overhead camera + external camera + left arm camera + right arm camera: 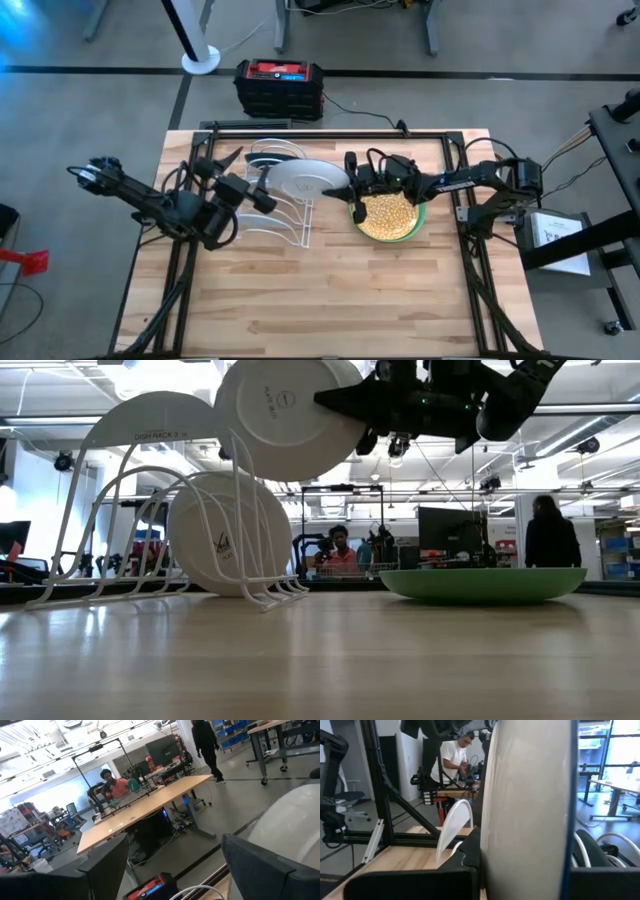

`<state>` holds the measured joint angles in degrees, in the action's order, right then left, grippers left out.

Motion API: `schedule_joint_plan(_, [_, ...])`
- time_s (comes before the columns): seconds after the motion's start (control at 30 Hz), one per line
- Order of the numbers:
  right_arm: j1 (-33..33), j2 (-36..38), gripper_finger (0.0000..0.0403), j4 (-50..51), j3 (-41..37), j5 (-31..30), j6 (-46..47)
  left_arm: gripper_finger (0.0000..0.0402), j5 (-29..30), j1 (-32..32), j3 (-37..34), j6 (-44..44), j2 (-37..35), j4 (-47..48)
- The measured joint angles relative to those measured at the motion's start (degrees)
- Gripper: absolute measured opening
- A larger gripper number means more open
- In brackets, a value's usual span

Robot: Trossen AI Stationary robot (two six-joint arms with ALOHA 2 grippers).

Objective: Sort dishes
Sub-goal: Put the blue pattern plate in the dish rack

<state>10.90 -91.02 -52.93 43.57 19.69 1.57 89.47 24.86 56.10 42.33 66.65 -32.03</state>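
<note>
My right gripper reaches in from the table's right and is shut on a white plate with a blue rim, held above the white wire rack. Another white-backed plate stands on edge in the rack, and a dark plate stands at the rack's far end. The yellowish patterned plate lies in the light green plate, which rests flat on the table to the right. My left gripper stands open at the rack's left side with nothing between its fingers. My right gripper pinches the plate's rim on the side toward the table's right, one finger on each face. The fingers come in level from the right. The plate stands nearly on edge, its underside toward the near edge, clear above the rack.
A black and red box sits on the floor beyond the table's far edge. Bare wood stretches along the near half of the table. People are in the room behind.
</note>
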Motion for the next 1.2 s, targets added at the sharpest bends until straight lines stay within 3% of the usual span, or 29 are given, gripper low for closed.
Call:
schedule_joint_plan(0.63, [-0.84, -10.07, 0.0028, -3.13, 0.63, -1.54, -1.5, 0.0307, 0.0, -0.47, 0.0, -0.44, 1.31, 0.0])
schedule_joint_plan(1.2, [-1.79, -19.22, 0.0028, -2.94, 6.21, -1.85, -3.15, 0.0307, -0.02, -0.76, 0.0, -1.12, 1.42, 0.13])
